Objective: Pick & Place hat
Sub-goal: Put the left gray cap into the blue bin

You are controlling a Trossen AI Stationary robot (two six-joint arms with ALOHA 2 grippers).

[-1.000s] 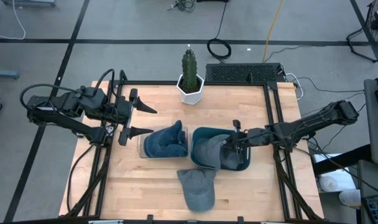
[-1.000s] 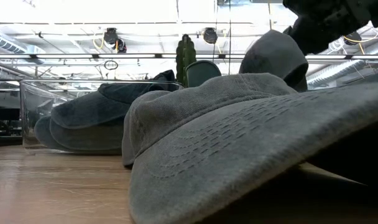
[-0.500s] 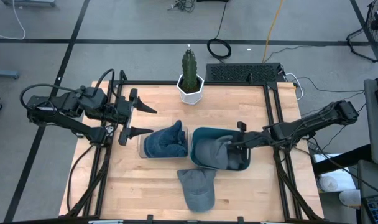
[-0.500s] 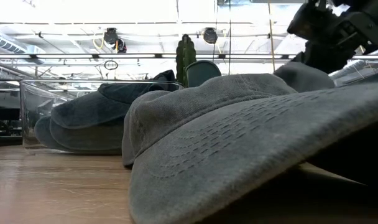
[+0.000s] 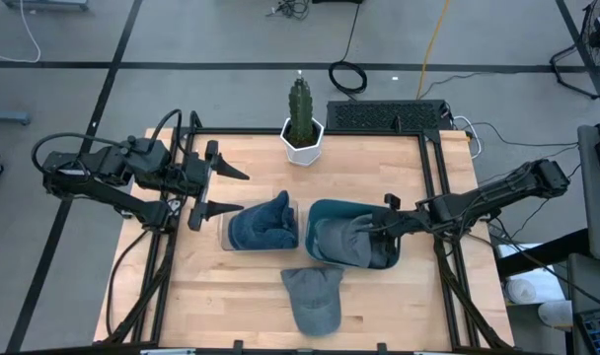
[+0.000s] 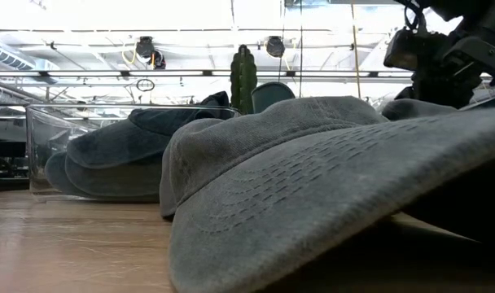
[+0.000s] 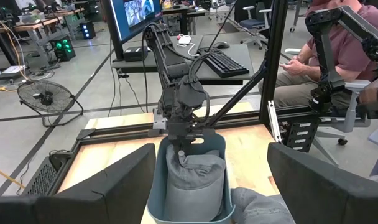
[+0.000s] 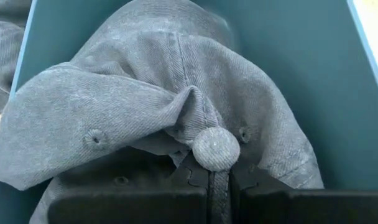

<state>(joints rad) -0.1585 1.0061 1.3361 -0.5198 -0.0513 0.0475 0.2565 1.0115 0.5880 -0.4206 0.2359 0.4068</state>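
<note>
A grey hat (image 5: 341, 240) lies crumpled inside the teal bin (image 5: 315, 209) at the table's middle right. My right gripper (image 5: 379, 233) reaches into the bin and is shut on that hat (image 8: 145, 106). The left wrist view shows the same hat (image 7: 194, 177) filling the bin (image 7: 153, 186). Another grey hat (image 5: 313, 296) lies flat on the table near the front edge. My left gripper (image 5: 224, 189) hangs open above the table's left side, touching nothing. My right gripper pinches a fold of the hat's crown between its two fingers (image 8: 133, 202), right beside the top button (image 8: 216, 148). The fingers slant down into the bin from the table's right. The hat rests in the bin with its cloth bunched and slack.
A clear bin (image 5: 226, 232) with blue hats (image 5: 263, 223) stands left of the teal bin. A potted cactus (image 5: 302, 123) is at the far edge. The front hat (image 6: 313, 187) fills the low view. A person (image 7: 313, 62) sits beyond the table's right side.
My right gripper has tipped downward, rolled and sunk into the teal bin, staying shut. The grey hat, held up above the bin's rim a second ago, has come down with it and now lies bunched inside the bin.
</note>
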